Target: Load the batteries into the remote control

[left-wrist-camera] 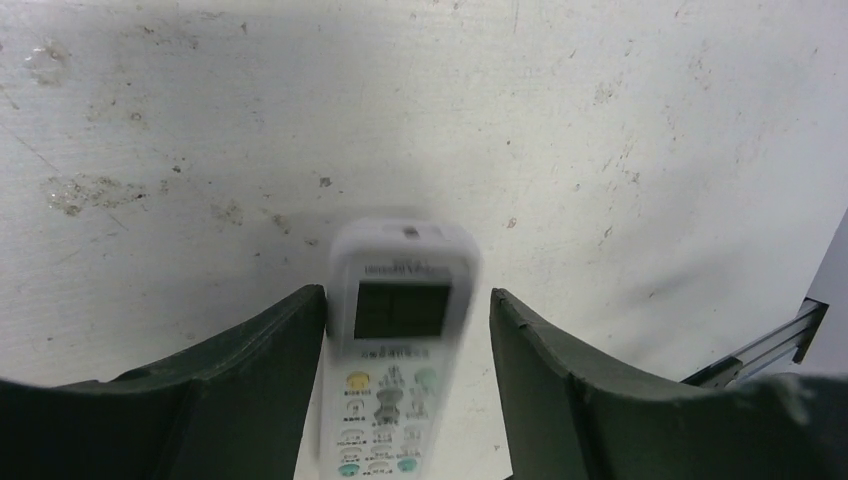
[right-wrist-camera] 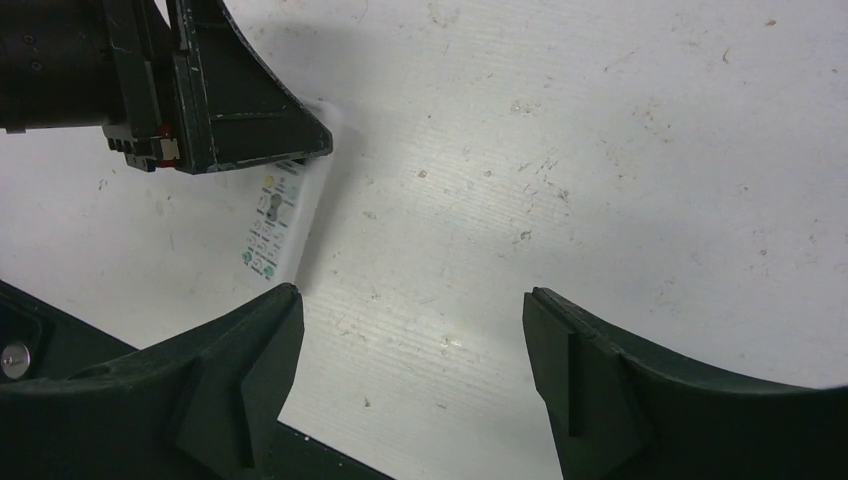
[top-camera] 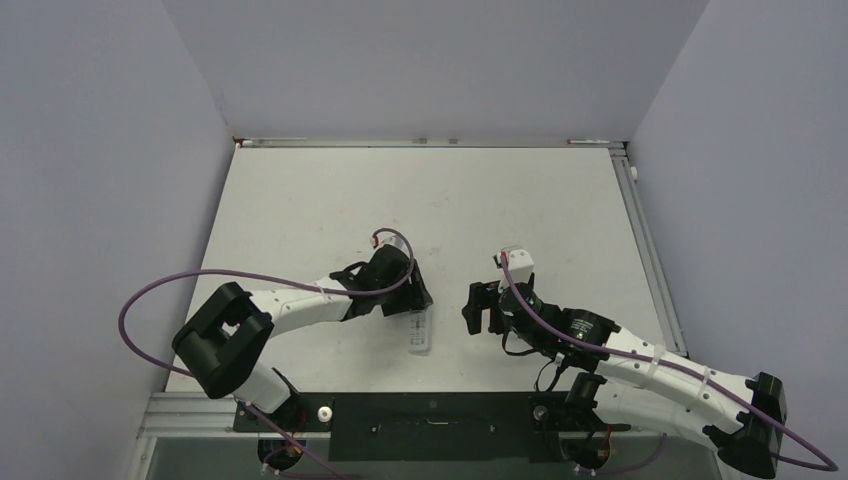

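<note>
The white remote control [top-camera: 420,332] lies face up on the table, display and buttons showing. In the left wrist view the remote [left-wrist-camera: 388,385] is blurred and sits between my open left gripper's [left-wrist-camera: 408,293] fingers, close to the left finger and with a gap to the right finger. My left gripper [top-camera: 418,299] hovers over the remote's far end. My right gripper [right-wrist-camera: 410,293] is open and empty over bare table, just right of the remote [right-wrist-camera: 275,220]; it also shows in the top view [top-camera: 472,308]. No batteries are in view.
The white tabletop [top-camera: 420,190] is walled on three sides. A black mounting rail [top-camera: 430,412] runs along the near edge between the arm bases. Purple cables loop off both arms. The left arm's finger [right-wrist-camera: 250,120] shows in the right wrist view.
</note>
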You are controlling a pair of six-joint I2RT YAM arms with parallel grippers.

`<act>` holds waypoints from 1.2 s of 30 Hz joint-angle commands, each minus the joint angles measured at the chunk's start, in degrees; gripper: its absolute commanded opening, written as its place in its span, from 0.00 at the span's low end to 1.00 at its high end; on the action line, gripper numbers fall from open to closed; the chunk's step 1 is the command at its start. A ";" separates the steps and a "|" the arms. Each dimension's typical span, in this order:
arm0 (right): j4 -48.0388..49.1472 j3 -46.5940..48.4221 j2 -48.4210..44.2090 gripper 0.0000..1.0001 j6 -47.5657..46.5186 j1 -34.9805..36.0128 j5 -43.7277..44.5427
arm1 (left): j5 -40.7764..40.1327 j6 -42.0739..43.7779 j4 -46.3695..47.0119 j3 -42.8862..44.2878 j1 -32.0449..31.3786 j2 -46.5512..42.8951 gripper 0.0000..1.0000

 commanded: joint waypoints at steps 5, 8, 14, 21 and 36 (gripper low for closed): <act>-1.07 1.87 -1.07 0.82 -0.18 -0.36 2.61 | -2.43 -0.11 -0.77 1.69 -0.89 -2.12 0.65; -1.75 3.27 -1.24 0.83 -0.68 -0.36 2.74 | -2.65 0.31 -1.10 0.81 -0.85 -4.58 0.71; -4.76 6.28 -1.59 0.83 -0.96 -0.28 5.17 | -2.48 3.51 -3.93 0.17 -0.87 -13.43 0.98; -7.34 9.06 -2.83 0.83 0.21 -0.27 10.85 | -3.43 10.07 -13.96 2.73 -0.64 -26.22 0.96; -8.83 8.58 -10.20 0.85 0.18 -0.27 18.88 | -12.26 23.55 -36.64 8.83 0.60 -48.12 0.96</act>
